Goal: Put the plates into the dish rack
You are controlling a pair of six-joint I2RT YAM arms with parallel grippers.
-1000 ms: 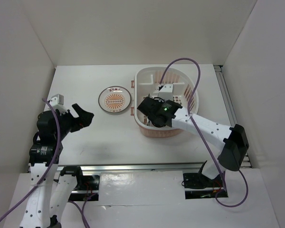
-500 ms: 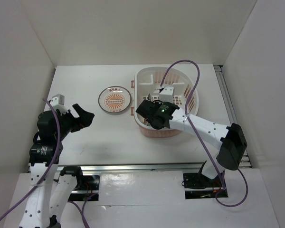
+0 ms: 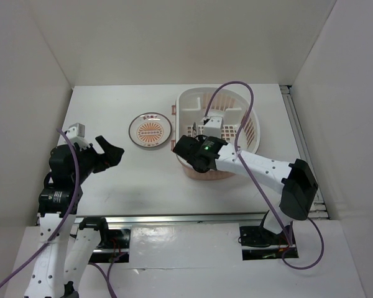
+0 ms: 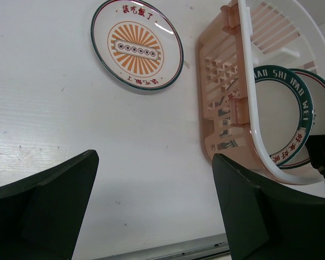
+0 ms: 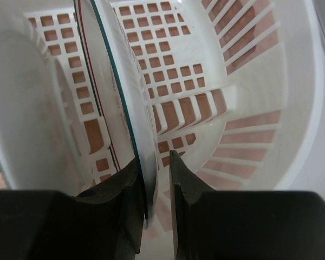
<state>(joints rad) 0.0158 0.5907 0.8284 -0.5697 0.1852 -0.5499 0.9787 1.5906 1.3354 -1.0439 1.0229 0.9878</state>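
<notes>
The left arm (image 3: 59, 186) rises from the lower left of the overhead view and is folded back on itself. Its wrist is turned toward the middle of the desk (image 3: 130, 180). The left gripper (image 3: 109, 151) hangs over bare desk with its fingers (image 4: 43, 206) spread wide and nothing between them.

The right arm (image 3: 261, 166) starts at the lower right. Its white forearm stretches leftward and dips over the nearer left part of the dish rack (image 3: 252, 121). The right gripper (image 5: 154, 158) points down into the basket, its fingers only a little apart on either side of the rim of the green-lettered plate (image 4: 279, 116). In the wrist view the rim lies against the left-hand finger, and a thin sliver of the rack's floor shows beside the other finger.

That plate stands on edge in the pinkish grid near the rack's left wall. A second plate (image 4: 322, 103) stands on edge just behind it, and the two faces overlap in the left wrist view.

Farther up the overhead view, the sunburst plate (image 3: 151, 130) lies flat on the desk just beside the rack's left wall, not touching it. It sits up and to the right of the left gripper, well apart from it. In that wrist's view it sits at the upper middle, beyond both fingertips.
</notes>
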